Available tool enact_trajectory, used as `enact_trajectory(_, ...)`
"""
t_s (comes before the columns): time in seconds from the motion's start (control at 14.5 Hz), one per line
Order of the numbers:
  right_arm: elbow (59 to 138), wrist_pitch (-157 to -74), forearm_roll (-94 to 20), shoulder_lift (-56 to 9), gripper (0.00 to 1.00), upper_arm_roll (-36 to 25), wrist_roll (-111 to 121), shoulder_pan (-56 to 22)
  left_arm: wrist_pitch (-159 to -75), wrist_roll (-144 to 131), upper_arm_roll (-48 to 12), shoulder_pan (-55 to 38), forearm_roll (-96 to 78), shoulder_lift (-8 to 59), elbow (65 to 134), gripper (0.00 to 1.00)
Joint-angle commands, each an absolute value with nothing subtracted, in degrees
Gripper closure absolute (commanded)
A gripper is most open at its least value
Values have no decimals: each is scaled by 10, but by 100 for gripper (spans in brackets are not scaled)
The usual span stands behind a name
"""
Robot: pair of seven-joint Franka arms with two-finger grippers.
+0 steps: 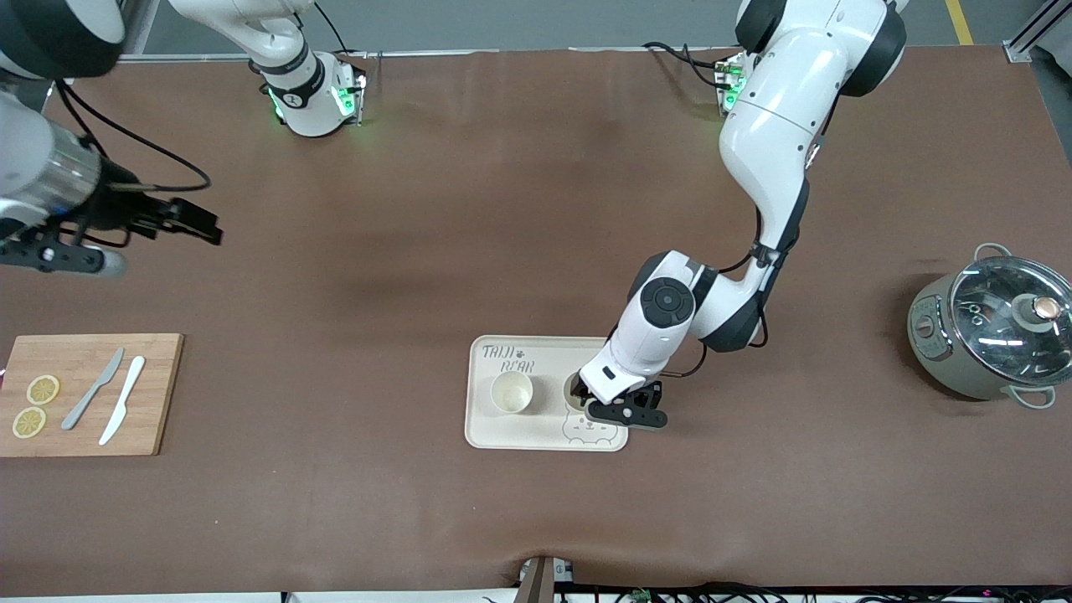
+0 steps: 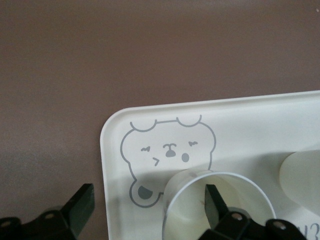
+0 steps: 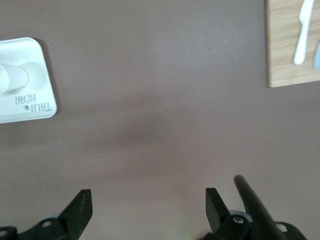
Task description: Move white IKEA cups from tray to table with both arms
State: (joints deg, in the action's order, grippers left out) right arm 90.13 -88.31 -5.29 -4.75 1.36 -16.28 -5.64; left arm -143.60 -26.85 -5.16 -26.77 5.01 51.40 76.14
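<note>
Landmark for all notes: the bear-printed tray [image 1: 511, 435], cream-coloured, lying on the brown surface [image 1: 352, 502] toward the front camera's edge.

Two white cups on the tray, both upright, apart from each other. First cup [image 1: 512, 392] stands on the half of the tray toward the right arm's end, just nearer the camera than the printed lettering. Second cup [image 1: 574, 391] stands on the half toward the left arm's end, largely covered by the arm in the front view; in the left wrist view its round rim [image 2: 220, 200] sits just beside the printed bear face [image 2: 167, 150], overlapping one bear ear.

Left gripper [image 1: 624, 410]: low over the tray at the second cup. Jaws spread (one finger [image 2: 216, 205] inside the cup's mouth, the other [image 2: 80, 205] outside the tray's edge, over the bare surface). The cup's wall lies between them; no squeeze visible.

Right gripper [image 1: 180, 219]: up in the air, well apart from the tray, toward the right arm's end of the surface. This arm moves. Jaws spread, with only brown surface between the fingers [image 3: 80, 210].

Other things: a wooden cutting board [image 1: 159, 394] well apart from the tray toward the right arm's end, carrying two lemon slices [image 1: 43, 389], a grey knife [image 1: 92, 389] and a white knife [image 1: 122, 412]. A grey-green pot [image 1: 942, 352] with glass lid stands well apart from the tray toward the left arm's end.
</note>
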Motion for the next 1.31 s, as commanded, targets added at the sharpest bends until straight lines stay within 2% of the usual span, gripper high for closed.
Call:
enact_trajectory(0.0,853,-915,-76,-107,0,10,-259,-98,-1435,-318,-48,-273,26,519,748,100)
enact_trajectory(0.41,848,-1031,-75,-173,0,10,-404,-189,-1435,-318,-47,-277,54,516,749,100)
enact_trajectory(0.62,820,-1077,-74,-222,0,10,-466,-227,-1427,-328,-47,-276,52,510,754,100)
enact_trajectory(0.9,750,-1117,-72,-302,0,9,-525,-265,-1319,-356,-45,-269,56,469,759,100)
enact_trajectory(1.1,733,-1178,-68,-357,0,7,-559,-292,-1239,-356,-43,-259,60,426,761,100)
enact_trajectory(1.24,731,-1211,-67,-378,0,6,-567,-300,-1207,-349,-44,-241,60,377,797,100)
